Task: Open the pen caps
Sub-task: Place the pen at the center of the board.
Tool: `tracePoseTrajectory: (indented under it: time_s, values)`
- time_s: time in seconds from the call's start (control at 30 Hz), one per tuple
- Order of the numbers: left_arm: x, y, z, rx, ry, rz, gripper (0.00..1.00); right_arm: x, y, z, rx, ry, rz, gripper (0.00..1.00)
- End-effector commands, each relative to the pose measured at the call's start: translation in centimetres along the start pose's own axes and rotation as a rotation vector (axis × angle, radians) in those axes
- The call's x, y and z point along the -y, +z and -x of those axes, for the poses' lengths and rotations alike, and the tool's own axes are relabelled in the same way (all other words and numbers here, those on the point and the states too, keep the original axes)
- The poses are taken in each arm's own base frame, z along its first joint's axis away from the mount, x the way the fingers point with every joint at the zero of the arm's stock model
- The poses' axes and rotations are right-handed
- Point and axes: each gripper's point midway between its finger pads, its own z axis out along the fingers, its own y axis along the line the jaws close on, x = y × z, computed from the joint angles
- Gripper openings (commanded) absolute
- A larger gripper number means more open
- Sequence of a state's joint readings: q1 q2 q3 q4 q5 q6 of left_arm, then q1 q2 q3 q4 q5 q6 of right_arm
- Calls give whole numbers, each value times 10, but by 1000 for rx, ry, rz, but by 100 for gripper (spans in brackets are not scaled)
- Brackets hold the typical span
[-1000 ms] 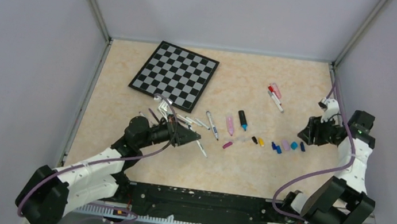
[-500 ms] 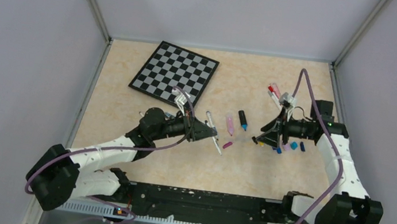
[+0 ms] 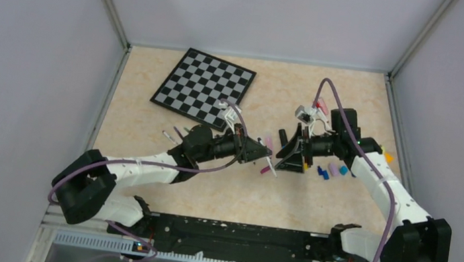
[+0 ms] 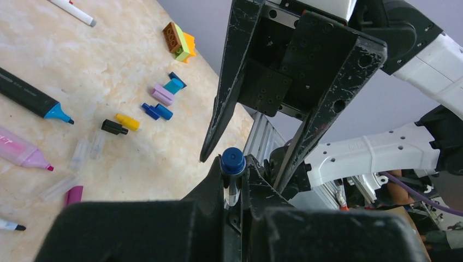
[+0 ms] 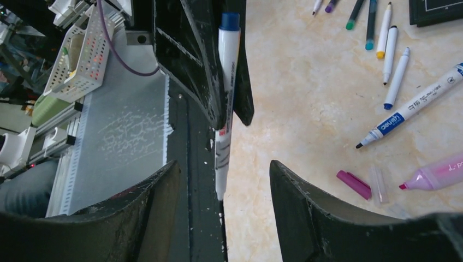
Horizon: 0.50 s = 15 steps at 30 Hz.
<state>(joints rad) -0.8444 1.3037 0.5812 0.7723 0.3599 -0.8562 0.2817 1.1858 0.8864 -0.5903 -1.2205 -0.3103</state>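
Observation:
My left gripper point(image 3: 263, 154) is shut on a white pen point(image 5: 225, 109) and holds it above the table's middle. The pen's blue cap point(image 4: 233, 161) pokes out between the left fingertips. My right gripper point(image 3: 282, 158) faces it, open and empty. Its two fingers point(image 4: 229, 82) stand on either side of the pen's white end without touching it. Loose caps lie on the table: yellow point(image 4: 127, 121), black point(image 4: 113, 127), blue point(image 4: 155, 111) and magenta point(image 5: 354, 184).
A chessboard point(image 3: 204, 87) lies at the back left. Several uncapped pens point(image 5: 390, 49) lie near it, and a white marker point(image 5: 409, 109) lies closer in. A pink highlighter point(image 4: 22, 153) and a black one point(image 4: 30, 98) lie mid-table. A yellow-orange block point(image 4: 179, 41) sits at the right.
The left gripper has carried the pen to the right, toward the middle. The right gripper has swung left from the right side to face it, its open fingers now around the white end.

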Motion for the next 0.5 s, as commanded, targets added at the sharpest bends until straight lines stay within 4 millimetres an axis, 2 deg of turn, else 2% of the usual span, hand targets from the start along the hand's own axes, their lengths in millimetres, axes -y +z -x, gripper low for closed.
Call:
tracePoseTrajectory:
  time_s: [0.0, 0.1, 0.47]
  values:
    - [23, 17, 23, 89, 50, -79, 0, -7, 7, 19, 41, -15, 48, 60]
    - [25, 24, 19, 82, 43, -92, 0, -4, 10, 15, 38, 4, 37, 59]
    - [28, 31, 21, 109, 39, -92, 0, -4, 15, 4, 32, 42, 44, 36]
